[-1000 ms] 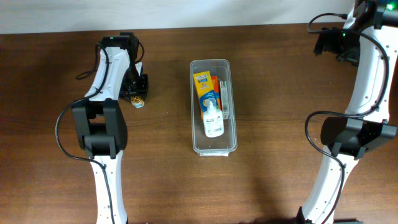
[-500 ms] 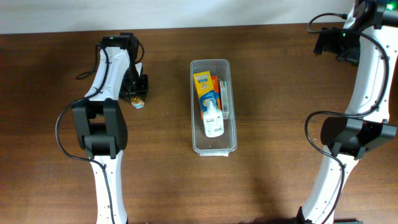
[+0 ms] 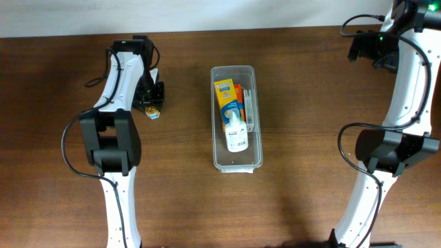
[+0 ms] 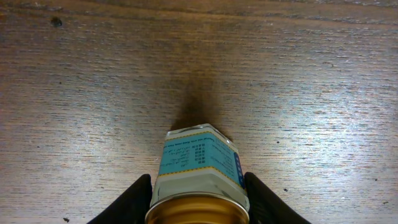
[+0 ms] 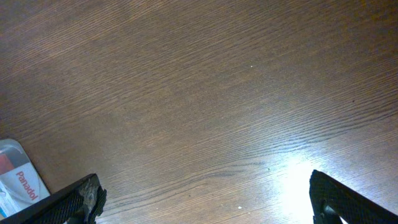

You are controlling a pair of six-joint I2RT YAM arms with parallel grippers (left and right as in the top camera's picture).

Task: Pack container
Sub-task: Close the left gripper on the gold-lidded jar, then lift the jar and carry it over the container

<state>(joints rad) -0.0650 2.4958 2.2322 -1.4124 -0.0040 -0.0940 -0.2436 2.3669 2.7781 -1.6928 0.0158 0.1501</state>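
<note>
The clear plastic container (image 3: 237, 162) lies lengthwise at the table's middle. It holds an orange box (image 3: 228, 96), a white bottle (image 3: 236, 133) and a clear flat item (image 3: 251, 110). My left gripper (image 3: 151, 103) is left of the container, partly open around a small jar with a gold lid and a blue and white label (image 4: 199, 168); the jar stands on the wood between the fingers (image 4: 198, 202). My right gripper (image 5: 202, 199) is open and empty over bare wood at the far right corner (image 3: 372, 48).
A white blister pack printed "Panadol" (image 5: 18, 177) shows at the left edge of the right wrist view. The table's far edge meets a white wall at the top of the overhead view.
</note>
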